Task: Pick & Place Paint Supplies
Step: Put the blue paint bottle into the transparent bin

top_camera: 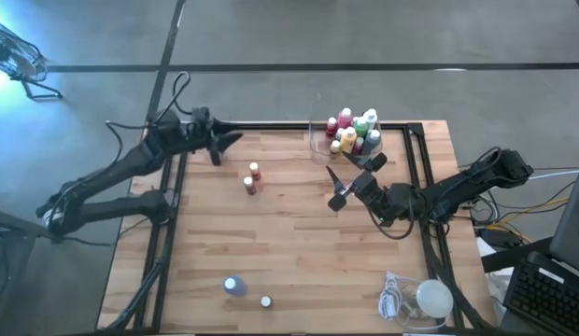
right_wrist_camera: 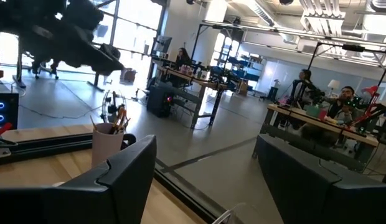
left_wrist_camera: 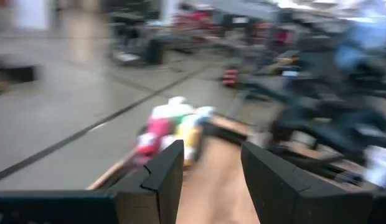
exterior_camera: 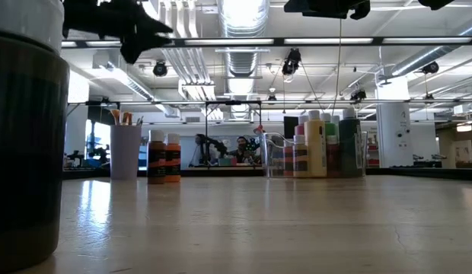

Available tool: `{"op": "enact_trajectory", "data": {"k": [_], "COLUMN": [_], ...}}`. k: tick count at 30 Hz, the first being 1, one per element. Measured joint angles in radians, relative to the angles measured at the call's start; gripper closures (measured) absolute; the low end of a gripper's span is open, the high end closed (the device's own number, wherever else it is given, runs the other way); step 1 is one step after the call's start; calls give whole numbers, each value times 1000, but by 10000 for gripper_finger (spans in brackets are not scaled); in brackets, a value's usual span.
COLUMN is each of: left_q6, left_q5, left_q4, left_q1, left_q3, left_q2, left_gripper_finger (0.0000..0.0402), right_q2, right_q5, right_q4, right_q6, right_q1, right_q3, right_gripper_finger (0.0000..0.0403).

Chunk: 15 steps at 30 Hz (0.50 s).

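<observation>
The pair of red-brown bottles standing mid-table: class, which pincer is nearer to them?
Left. The left pincer hangs just beyond the two bottles, toward the table's far-left edge; the right pincer is farther off on their other side.

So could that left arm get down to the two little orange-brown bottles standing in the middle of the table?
Probably yes. The left pincer hangs open above the table's far edge, and the two small orange-brown bottles stand close by on bare wooden table with nothing between them.
</observation>
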Motion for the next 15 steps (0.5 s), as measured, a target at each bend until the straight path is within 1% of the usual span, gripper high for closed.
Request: {"op": "enact_trajectory", "data": {"k": [2,4,7,9,15], "left_q6": [20,52,163,233,319], "left_q5": [62,98,98,41,-231], "left_q4": [1,-1,-45,-86,-138], "left_q1": [-21,-49,-120,-185,-399], "left_q3": [24,43,70,80,82], "left_q2": [0,0,-1,-2,-2], "left_gripper_finger": [236,237,237,237,237], "right_q2": [0,0,0,0,0], "right_q5": [0,0,0,0,0], "right_q4": [0,0,0,0,0], "right_q6": [0,0,-8,-21,-23], "right_q1": [0,0,0,0,0], "right_q3": [0,0,0,0,0], "right_gripper_finger": [139,143,147,149,149]}}
